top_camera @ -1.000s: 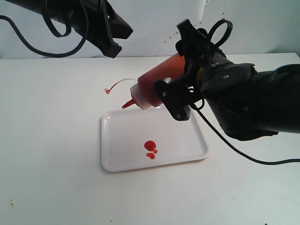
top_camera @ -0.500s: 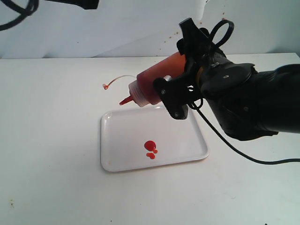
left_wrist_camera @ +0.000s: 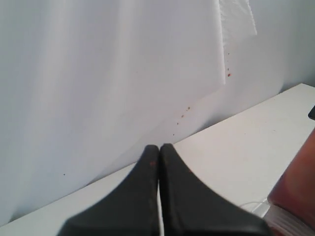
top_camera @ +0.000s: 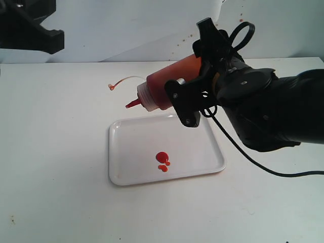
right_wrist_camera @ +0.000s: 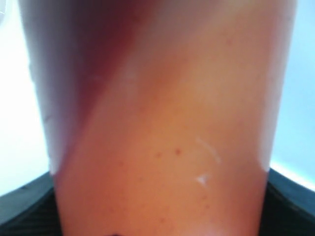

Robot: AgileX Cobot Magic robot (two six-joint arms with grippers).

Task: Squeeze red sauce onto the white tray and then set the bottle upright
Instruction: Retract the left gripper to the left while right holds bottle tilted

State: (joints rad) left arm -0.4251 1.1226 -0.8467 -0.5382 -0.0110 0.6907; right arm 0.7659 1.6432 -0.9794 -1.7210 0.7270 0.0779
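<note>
The bottle hangs above the far edge of the white tray, tilted close to level, its red nozzle pointing left. Its small cap dangles on a thin tether. My right gripper is shut on the bottle's body, which fills the right wrist view. Red sauce lies in small round blobs near the tray's middle. My left gripper is shut and empty, raised toward the back wall. The bottle's side shows at the edge of the left wrist view.
The white table spreads around the tray. A white wall with small red specks stands behind it. The left arm sits high at the back left. A black cable trails from the right arm over the table.
The bottle has tipped up toward level, its nozzle rising and shifting left off the tray. The left arm has pulled back to the upper left. The sauce blobs are unchanged.
</note>
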